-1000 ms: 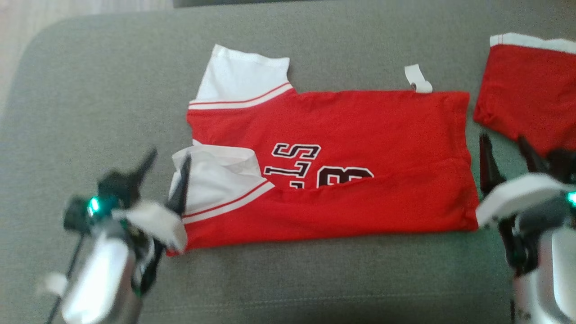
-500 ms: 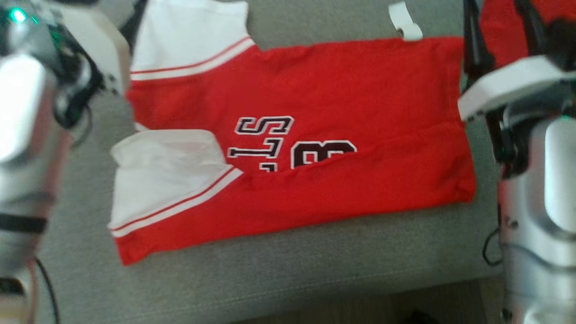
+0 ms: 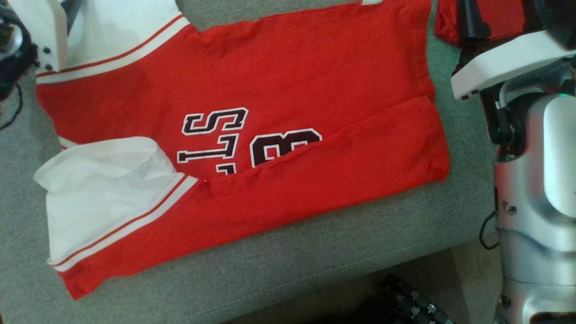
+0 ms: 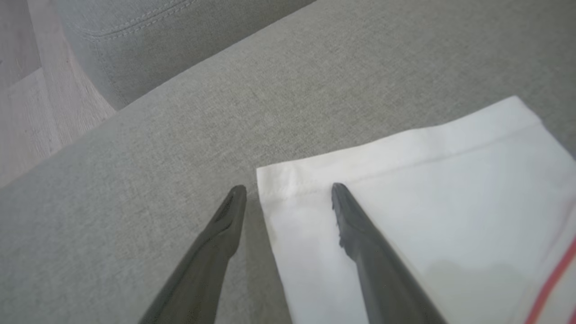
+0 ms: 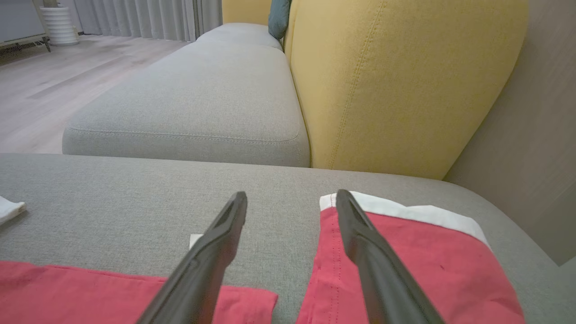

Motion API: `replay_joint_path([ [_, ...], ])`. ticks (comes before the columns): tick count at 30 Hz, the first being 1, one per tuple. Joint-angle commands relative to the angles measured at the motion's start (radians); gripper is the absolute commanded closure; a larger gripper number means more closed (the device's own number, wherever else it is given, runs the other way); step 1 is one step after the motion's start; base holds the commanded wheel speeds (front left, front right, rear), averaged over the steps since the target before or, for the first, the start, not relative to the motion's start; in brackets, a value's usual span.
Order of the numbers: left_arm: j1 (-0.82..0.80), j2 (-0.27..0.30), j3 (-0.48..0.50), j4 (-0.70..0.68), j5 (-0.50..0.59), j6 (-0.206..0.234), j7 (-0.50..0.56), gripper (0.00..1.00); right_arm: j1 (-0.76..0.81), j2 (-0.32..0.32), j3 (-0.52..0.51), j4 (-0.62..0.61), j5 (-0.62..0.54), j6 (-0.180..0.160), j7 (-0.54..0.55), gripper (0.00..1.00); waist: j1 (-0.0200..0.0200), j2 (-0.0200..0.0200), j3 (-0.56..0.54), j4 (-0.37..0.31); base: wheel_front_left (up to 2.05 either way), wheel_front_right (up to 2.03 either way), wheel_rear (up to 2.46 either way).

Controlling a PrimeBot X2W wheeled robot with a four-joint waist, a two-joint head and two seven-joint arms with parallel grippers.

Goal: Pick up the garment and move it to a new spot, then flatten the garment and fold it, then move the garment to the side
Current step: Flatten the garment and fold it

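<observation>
**A:** Start at the left end of the grey cushion [image 3: 270,270]. What is there?

**B:** The left gripper [image 4: 288,188], over the cushion's far left part. Its two dark fingers are spread apart and hold nothing. One is above bare cushion fabric, the other above the corner of the garment's far white sleeve [image 4: 427,180]. I cannot tell whether the tips touch anything.

**A:** And the garment itself?

**B:** The red garment [image 3: 288,81] lies spread across the middle of the cushion, sleeves to the left and hem to the right. Its near white sleeve [image 3: 103,189] is folded in over the red. The near long edge is folded up and covers the lower part of the dark lettering [image 3: 252,139]. The garment's near left corner comes close to the cushion's front edge.

**A:** What is further right?

**B:** First a narrow strip of bare cushion. Then, on the cushion's far right part, a second red piece [image 5: 405,261] with a white band along its far edge. It lies apart from the garment.

**A:** And the right gripper?

**B:** The right gripper [image 5: 291,194] hangs over that strip with its fingers released and wide, gripping nothing. One finger is above the grey fabric, the other above the second red piece. Beyond the cushion's far right corner stands a yellow backrest [image 5: 396,81].
</observation>
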Motion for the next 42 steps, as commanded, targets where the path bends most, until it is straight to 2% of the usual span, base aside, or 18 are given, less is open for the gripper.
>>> replay_joint_path([
  [1,-0.06,0.055,0.023,-0.013,-0.006,0.001,-0.009,0.0,-0.02,-0.002,0.013,-0.035,0.007,0.007,-0.008,0.0,-0.0001,0.0,0.006,-0.006,0.0,0.0,0.0],
  [8,-0.097,0.049,-0.054,0.048,-0.049,0.001,-0.019,0.0,-0.015,-0.002,0.009,-0.04,0.01,0.007,-0.009,0.0,-0.0001,0.0,0.014,-0.013,0.0,0.0,0.0],
  [9,-0.098,0.046,-0.065,0.051,-0.064,0.001,-0.013,0.23,-0.014,-0.002,0.006,-0.04,0.009,0.007,-0.007,0.0,-0.0001,0.0,0.014,-0.012,0.0,0.0,0.0],
  [10,-0.099,0.044,-0.077,0.05,-0.081,0.001,-0.009,0.8,-0.015,-0.002,0.004,-0.04,0.007,0.007,-0.005,0.0,-0.0001,0.0,0.013,-0.01,0.0,0.0,0.0],
  [11,-0.099,0.041,-0.087,0.048,-0.098,0.001,-0.006,1.0,-0.016,-0.002,0.001,-0.039,0.005,0.007,-0.003,0.0,-0.0001,0.0,0.011,-0.007,0.0,0.0,0.0],
  [15,-0.108,0.037,-0.104,0.05,-0.151,0.001,-0.044,1.0,-0.02,-0.002,-0.019,-0.027,0.01,0.007,0.005,0.0,-0.0001,0.0,-0.003,0.014,0.0,0.0,0.0],
  [22,-0.104,0.007,-0.093,0.047,-0.189,0.001,-0.219,1.0,-0.015,-0.006,-0.013,0.039,0.063,0.007,0.038,0.0,-0.0001,0.0,-0.049,0.083,0.0,0.0,0.0],
  [26,-0.074,-0.001,-0.101,0.005,-0.203,0.001,-0.308,1.0,-0.012,-0.04,-0.013,0.111,0.128,0.007,0.085,0.0,-0.0001,0.0,-0.075,0.135,0.0,0.0,0.0],
  [37,-0.019,-0.003,-0.144,-0.088,-0.212,0.001,-0.338,1.0,-0.054,-0.111,-0.04,0.326,0.182,0.007,0.191,0.0,-0.0001,0.0,-0.084,0.19,0.0,0.0,0.0],
  [42,-0.019,0.001,-0.151,-0.103,-0.215,0.001,-0.333,1.0,-0.085,-0.126,-0.035,0.383,0.192,0.007,0.194,0.0,-0.0001,0.0,-0.078,0.196,0.0,0.0,0.0],
])
